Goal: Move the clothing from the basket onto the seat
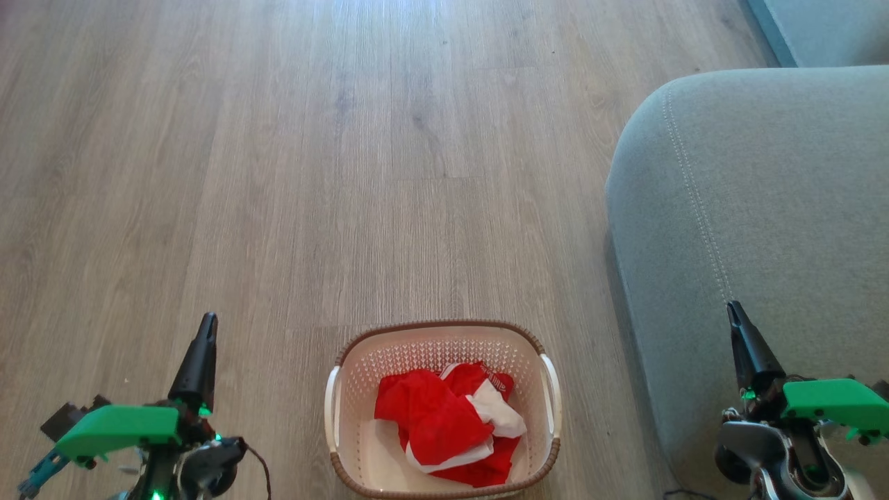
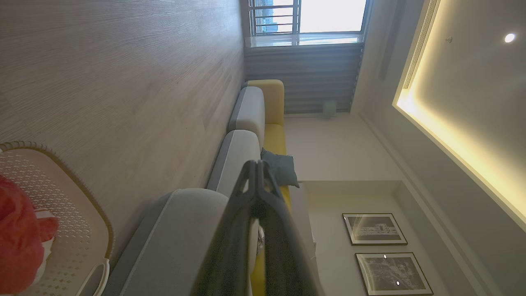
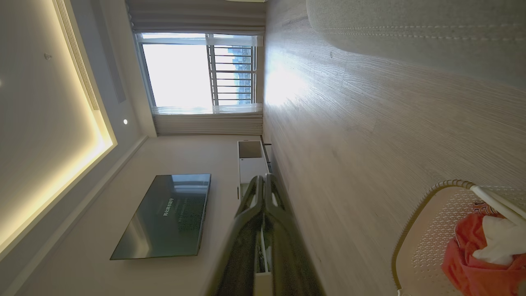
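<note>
Crumpled red clothing (image 1: 444, 423) with white panels lies inside the cream basket (image 1: 361, 389), which stands on the wood floor at bottom centre of the head view. The grey-green seat (image 1: 750, 229) rises just right of it. My left gripper (image 1: 206, 321) is shut and empty, left of the basket. My right gripper (image 1: 731, 307) is shut and empty, over the seat's front edge. In the left wrist view the gripper (image 2: 257, 164) has its tips together, with the basket (image 2: 82, 222) and clothing (image 2: 18, 242) at lower left. The right wrist view shows its gripper (image 3: 263, 179) shut, basket (image 3: 423, 234) and clothing (image 3: 472, 263) at lower right.
Bare wood floor (image 1: 347, 160) stretches ahead of and left of the basket. A second sofa section (image 1: 826, 28) shows at top right. Further sofa cushions (image 2: 246, 111) with yellow backs, a television (image 3: 164, 218) and a window (image 3: 185, 74) lie far off.
</note>
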